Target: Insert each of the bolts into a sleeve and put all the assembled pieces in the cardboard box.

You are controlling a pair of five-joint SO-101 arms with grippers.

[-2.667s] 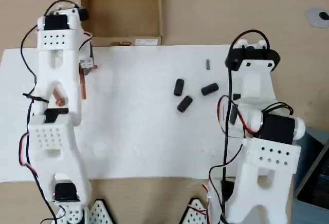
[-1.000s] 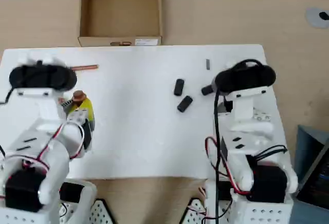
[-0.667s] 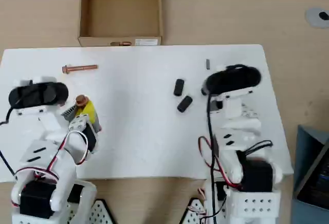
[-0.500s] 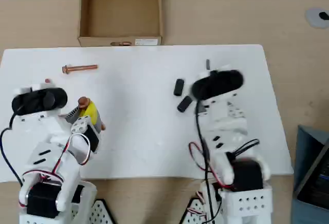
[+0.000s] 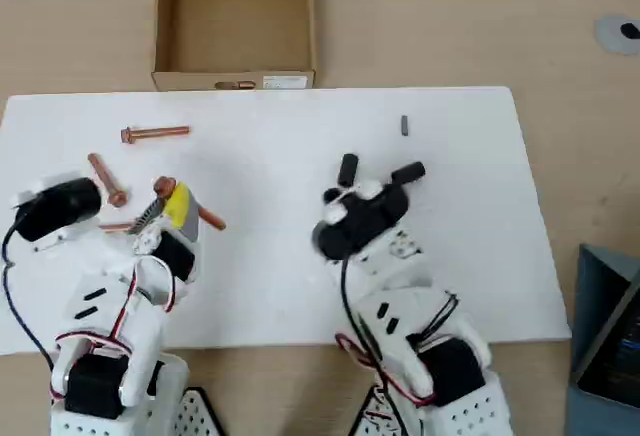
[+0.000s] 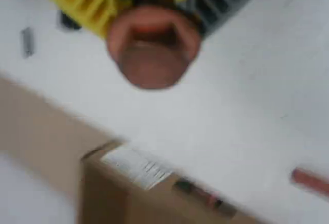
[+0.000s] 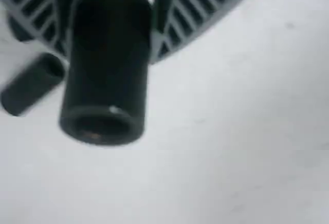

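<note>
Has a bolt [image 6: 153, 47] clamped in the left gripper [image 6: 153, 13], seized by the shank just behind the head, leaving the long end free, most likely as room for a sleeve to slide on. Holds it slanted, low over the white sheet [image 5: 270, 276] near the table's left edge, with the free end turned toward the middle of the table, apparently to offer it to the other arm. Has a sleeve [image 7: 105, 75] pinched in the right gripper [image 7: 110, 29], squeezed around its rear part with the open bore poking out past the jaws, seemingly to spare the hole for the bolt. Holds that sleeve over the middle of the table, apart from the bolt, with mating not yet begun by the look of it. Leaves a second sleeve [image 5: 347, 168] and a third sleeve [image 5: 407, 172] lying just beyond, toward the far edge, as stock for later rounds. Leaves a loose bolt [image 5: 155, 134] and a slanted bolt [image 5: 105, 179] flat on the sheet near the left edge, handy for the left arm, and a stray bolt [image 5: 235, 84] just beside the front wall of the box [image 5: 235, 26], at the far edge left of middle. Calls next for lining up bore and shank on one axis; risks a jam or a dropped part with any tilt between them.
</note>
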